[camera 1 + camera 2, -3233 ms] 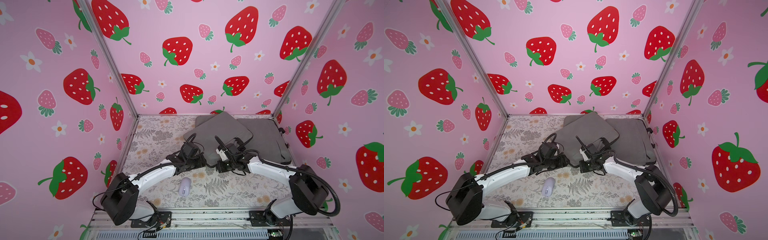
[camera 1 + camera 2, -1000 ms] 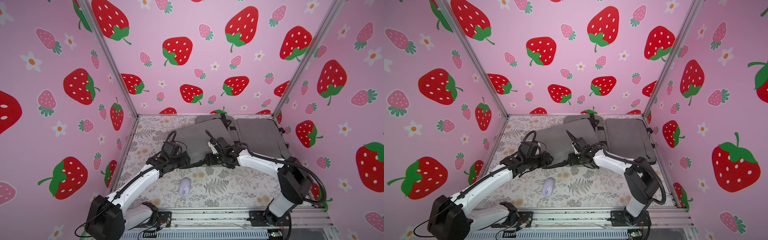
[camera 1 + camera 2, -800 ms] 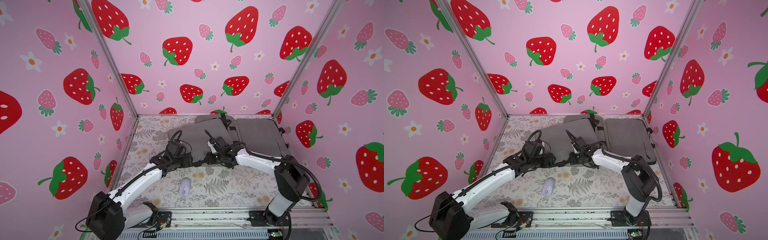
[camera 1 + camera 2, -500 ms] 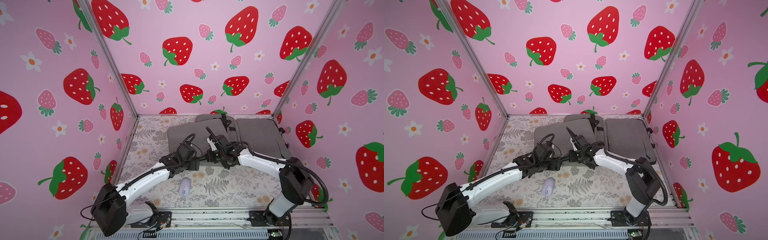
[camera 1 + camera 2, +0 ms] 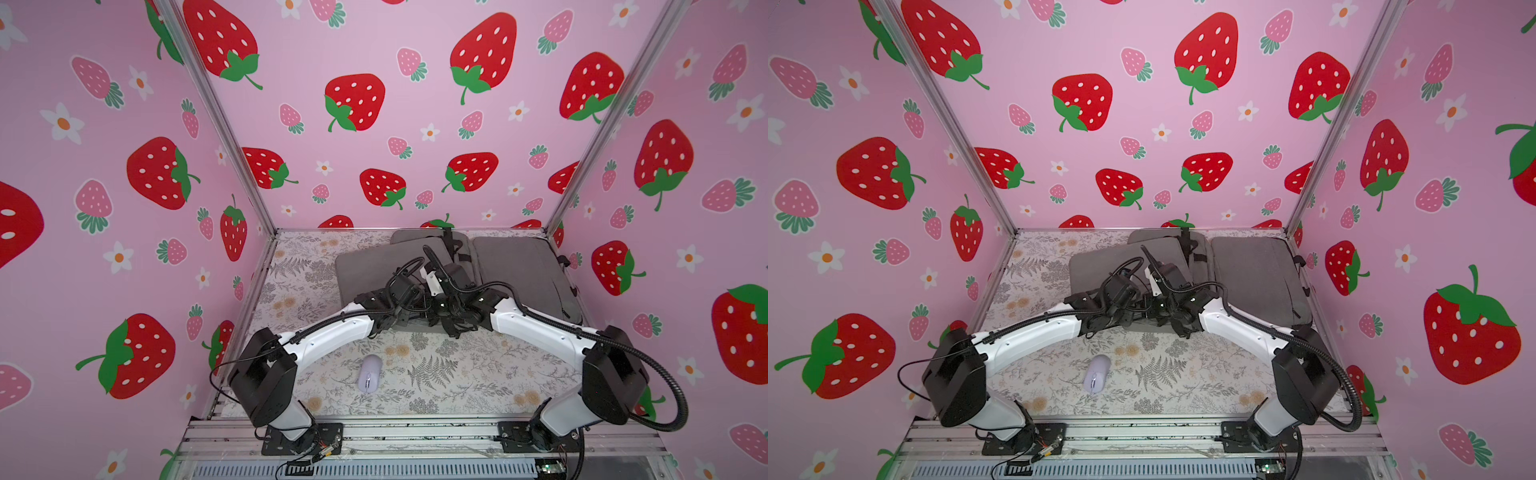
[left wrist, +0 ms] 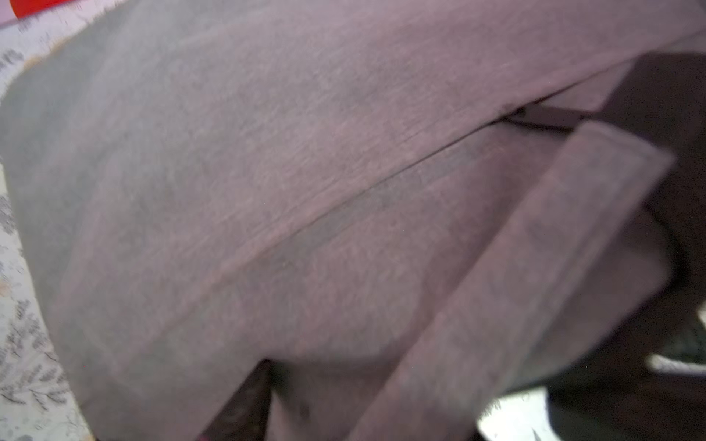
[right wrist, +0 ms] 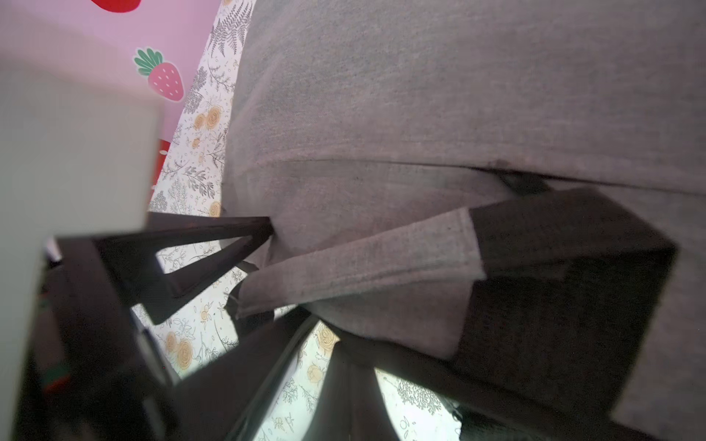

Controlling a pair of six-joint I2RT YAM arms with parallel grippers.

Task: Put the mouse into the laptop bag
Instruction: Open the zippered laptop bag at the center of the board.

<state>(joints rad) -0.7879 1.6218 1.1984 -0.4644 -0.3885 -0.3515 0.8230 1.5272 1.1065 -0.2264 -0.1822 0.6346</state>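
Mouse (image 5: pixel 370 373): light, rigid, slick-shelled, best pinched across its flanks; right hand (image 5: pixel 451 326) closed, left hand (image 5: pixel 411 313) half open.

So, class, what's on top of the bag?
The left gripper and right gripper lie over the bag at its near edge; the mouse lies apart on the cloth. The arms hide the fabric beneath them.

Both top views look down from high in front over the whole desk (image 5: pixel 478 374); both wrist views press close on the bag (image 6: pixel 305 152).
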